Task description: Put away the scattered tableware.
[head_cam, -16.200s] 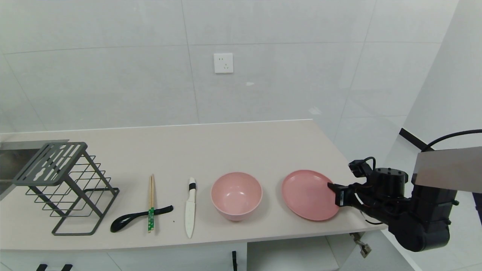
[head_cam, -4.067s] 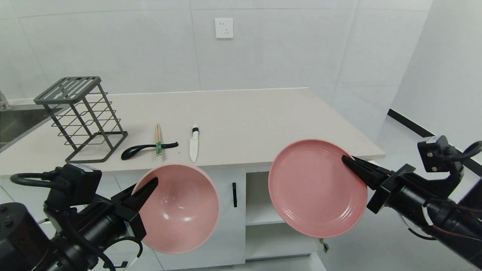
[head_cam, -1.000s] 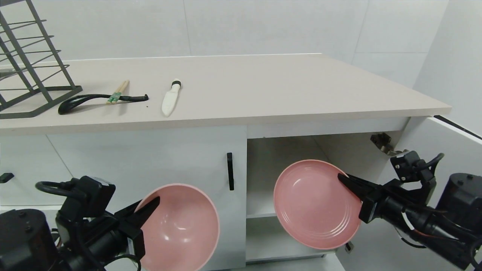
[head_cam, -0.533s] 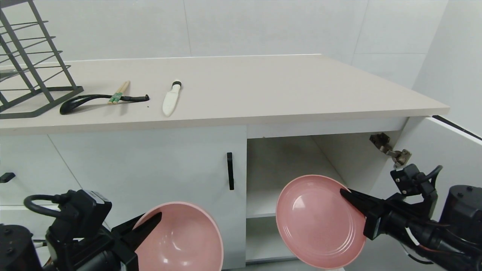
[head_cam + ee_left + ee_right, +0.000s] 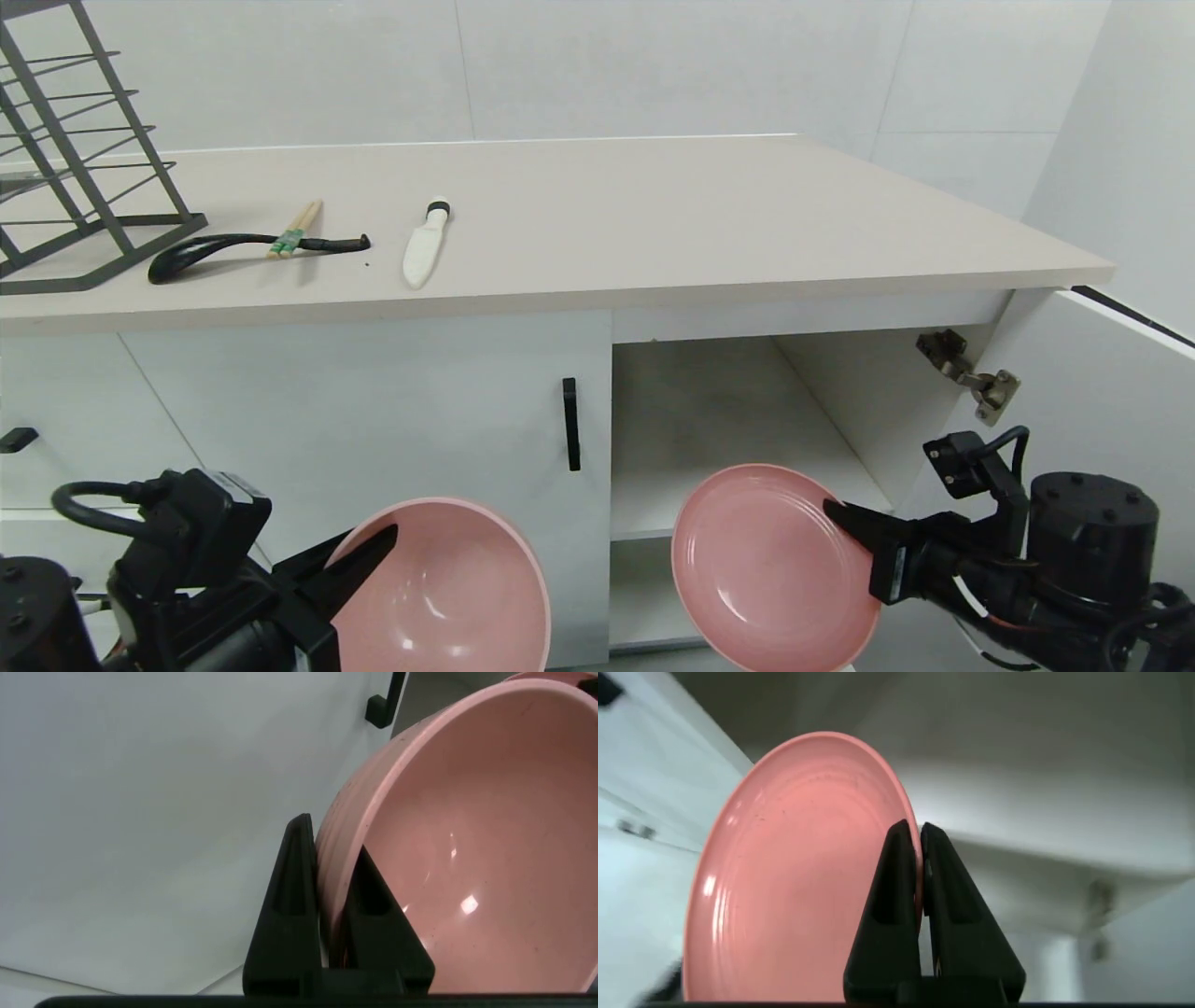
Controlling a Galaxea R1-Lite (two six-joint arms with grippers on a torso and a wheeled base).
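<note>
Lower right, the right tool (image 5: 831, 511) is clamped on the right rim of the pink plate (image 5: 761, 569), before the open cupboard (image 5: 728, 411). Lower left, the left tool (image 5: 387, 534) pinches the rim of the pink bowl (image 5: 448, 597).

Low in the head view are one pink bowl (image 5: 448, 597) at 7 o'clock and one pink plate (image 5: 766, 569) at 5 o'clock. There are two grippers, the left gripper (image 5: 385, 537) at the bowl and the right gripper (image 5: 831, 509) at the plate. The one counter (image 5: 653, 215) carries one black spoon (image 5: 215, 250), one pair of chopsticks (image 5: 294, 229) (two sticks), one white knife (image 5: 425, 245) and one wire rack (image 5: 65, 159), all between 9 and 10 o'clock; the cupboard fronts below show two black handles, one handle (image 5: 569, 425) at 6 o'clock and a second handle (image 5: 17, 439) at 9 o'clock.
</note>
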